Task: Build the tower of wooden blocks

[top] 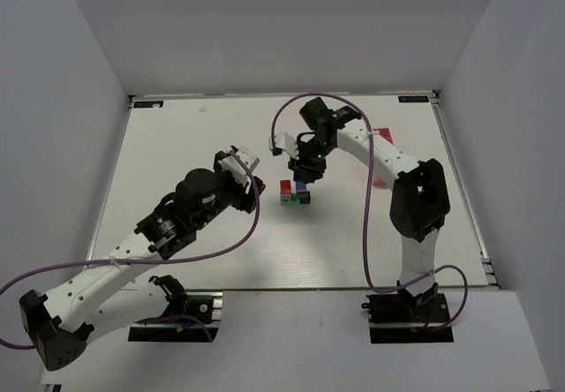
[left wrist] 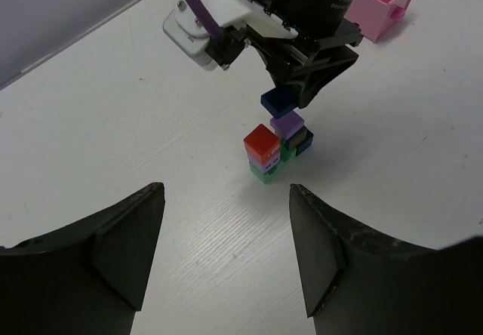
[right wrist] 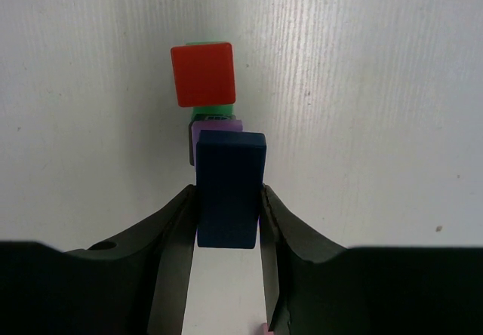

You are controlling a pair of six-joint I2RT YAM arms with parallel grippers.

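Left gripper (left wrist: 226, 192): fingers apart, empty, left of the stack.
Wood block tower (top: 295, 192): mid-table (top: 194, 136); red cube (left wrist: 260, 140) left, purple cube (left wrist: 287, 124) right.
Dark blue block (right wrist: 230, 188): just above the purple cube.
Right gripper (top: 305, 173): clamped on the dark blue block, directly over the tower.

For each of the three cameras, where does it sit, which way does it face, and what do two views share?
Top external: fixed above and behind the arm bases, looking down on the table; both arms show.
Left wrist: on the left arm, looking obliquely at the tower and the right gripper; the open left gripper frames the bottom.
Right wrist: above the tower, facing down; its fingers clamp a dark blue block.
Shared: both wrist views show that block over the tower.
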